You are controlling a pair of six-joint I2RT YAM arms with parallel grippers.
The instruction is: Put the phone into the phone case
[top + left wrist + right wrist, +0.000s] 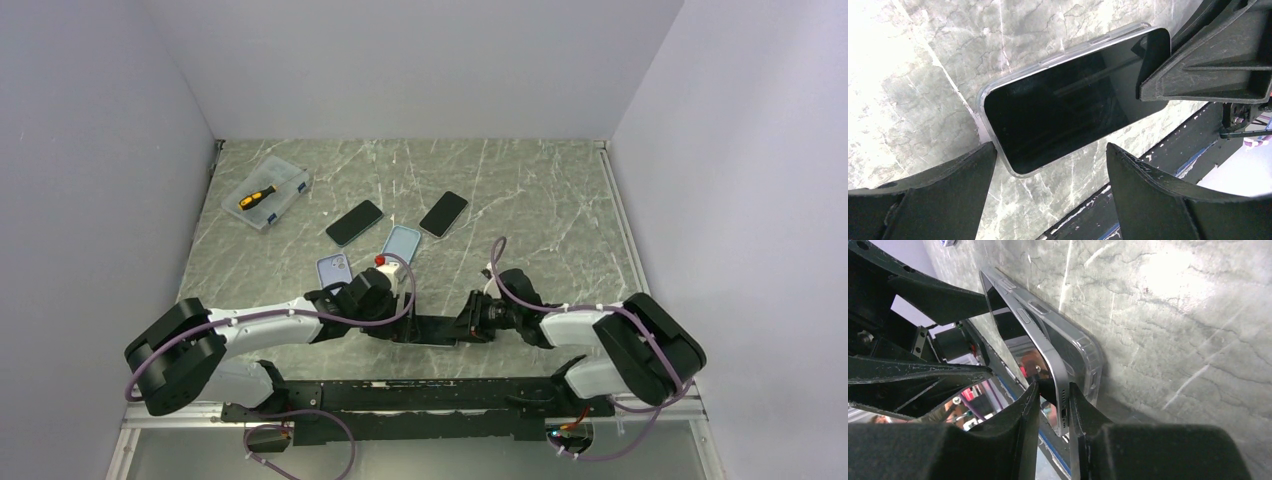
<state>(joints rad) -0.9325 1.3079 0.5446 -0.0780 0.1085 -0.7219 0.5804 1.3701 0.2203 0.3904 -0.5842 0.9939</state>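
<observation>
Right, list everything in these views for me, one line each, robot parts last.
phone: one, black screen, near table edge, one end lifted from its case
clear case: one, transparent, on the table under that phone
spare phones: two, black, mid-table
empty case: one, light blue, just nearer than the spare phones
phone back or case: one, pale blue, left of the empty case
organiser box: one, clear, far left
screwdriver: one, orange and black, on top of the box
table: one, grey-green marble
left tool: one, black, open, astride the phone's end
right tool: one, black, shut on the phone's lifted end
</observation>
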